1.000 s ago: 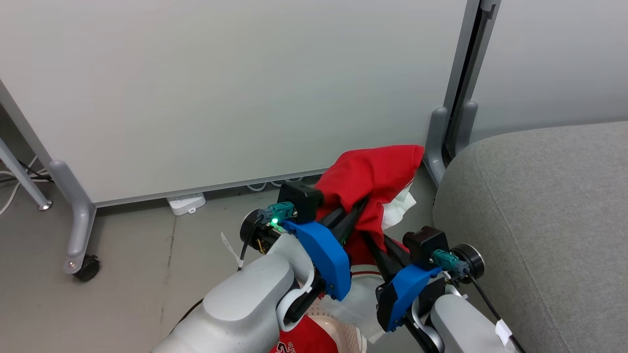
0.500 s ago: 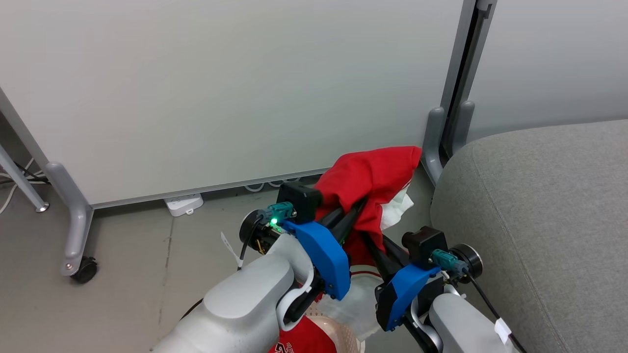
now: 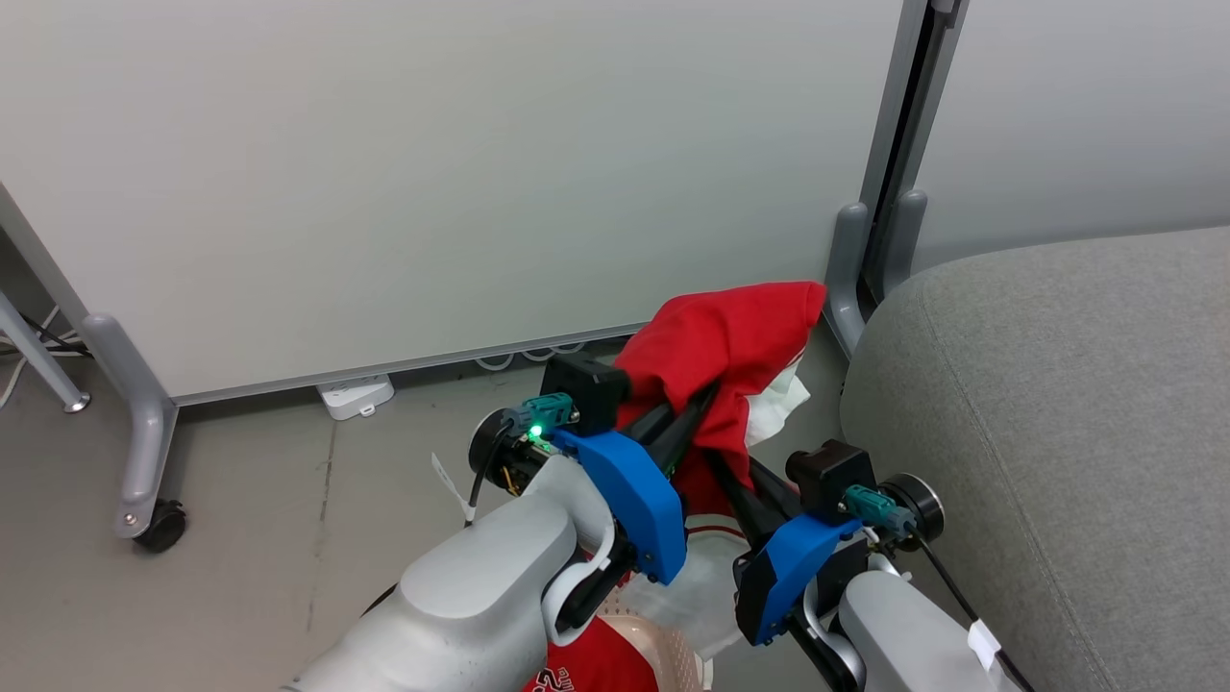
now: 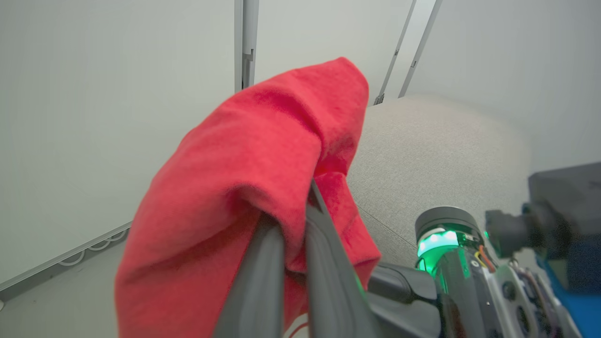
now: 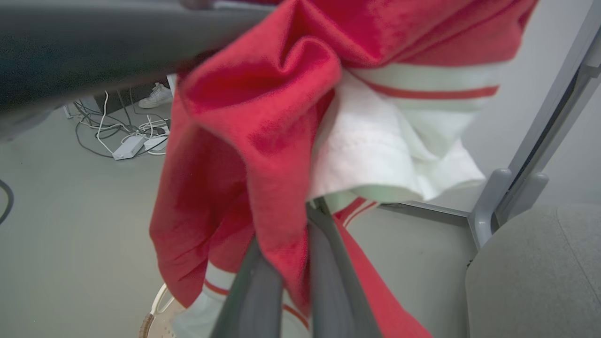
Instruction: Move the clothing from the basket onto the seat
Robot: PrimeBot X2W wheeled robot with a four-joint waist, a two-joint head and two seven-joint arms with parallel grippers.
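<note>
So both arms are up in front of the robot, sharing one soft red garment [image 3: 730, 336] with white trim and stripes. The left end effector [image 3: 690, 411] has its two dark fingers [image 4: 263, 277] squeezed together on a fold of the red cloth, which drapes right over the tips. The right end effector [image 3: 723, 469] sits lower and just beside it, also clamped tight on the same red garment, and white mesh lining hangs past its fingers [image 5: 256, 286].

The garment is in the air, above the floor [image 3: 269, 538], just beside the rounded edge of the big grey woven-fabric seat cushion [image 3: 1057, 404] and not touching it. Down under the forearms there's a bit of the cream-white perforated plastic basket [image 3: 677, 658], with a second red piece [image 3: 596, 668] with lettering inside. A pale partition panel [image 3: 432, 173] stands behind.
</note>
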